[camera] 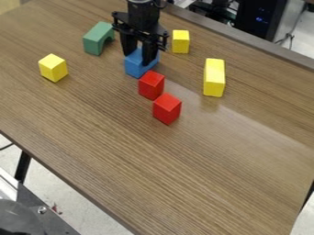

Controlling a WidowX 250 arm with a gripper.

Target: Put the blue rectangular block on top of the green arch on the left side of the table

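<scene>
Near the top centre, my gripper [139,57] is low over the table, shut on the blue block [133,68], one finger on each side of it. The block's lower end shows below the fingers, close to the tabletop; whether it touches the table I cannot tell. To the upper left of the blue block stands the green arch [96,39], apart from it, with its opening facing the lower right. Nothing rests on top of the arch.
Two red blocks [151,85] [167,109] stand just below the blue one. A yellow block [53,68] is at the left, another [180,41] right of the gripper, and a long yellow block [214,78] farther right on the wooden table [153,165].
</scene>
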